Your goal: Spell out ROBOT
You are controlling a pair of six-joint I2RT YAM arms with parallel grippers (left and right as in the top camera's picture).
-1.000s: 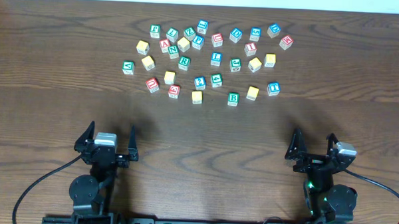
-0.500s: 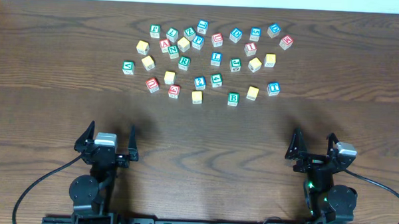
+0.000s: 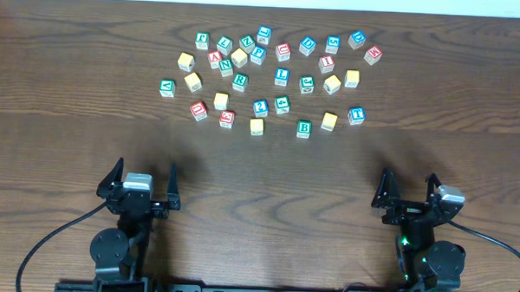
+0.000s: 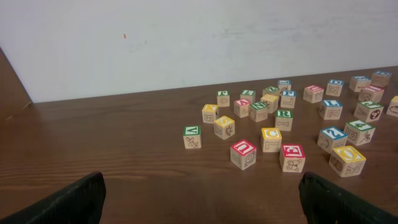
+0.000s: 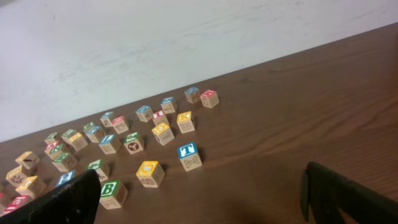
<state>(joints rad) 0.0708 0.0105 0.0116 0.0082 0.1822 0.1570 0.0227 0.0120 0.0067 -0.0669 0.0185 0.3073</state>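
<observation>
**At the near edge of the table: both grippers wide open, ROBOT cubes all loose**

On the far half of the dark brown wooden table [image 3: 70,113] there's a loose scatter of little wooden alphabet cubes. The ones that matter:

- The small wooden cube with a green R [image 3: 240,79] sits left of centre in the bunch, with other cubes all around it.
- The small wooden cube with a green B [image 3: 304,128] is on the near fringe.
- The small wooden cube with a blue T [image 3: 356,116] is out at the near right corner.
- The left yellow-faced wooden cube [image 3: 257,126] is left of the B.
- The right yellow-faced wooden cube [image 3: 329,121] sits between the B and the T.

All five are apart from each other.

The left gripper [image 3: 143,178] and right gripper [image 3: 407,187] are both raised at the near side, well apart from the cubes. Their jaws are spread as wide as they go, with nothing between them.
</observation>
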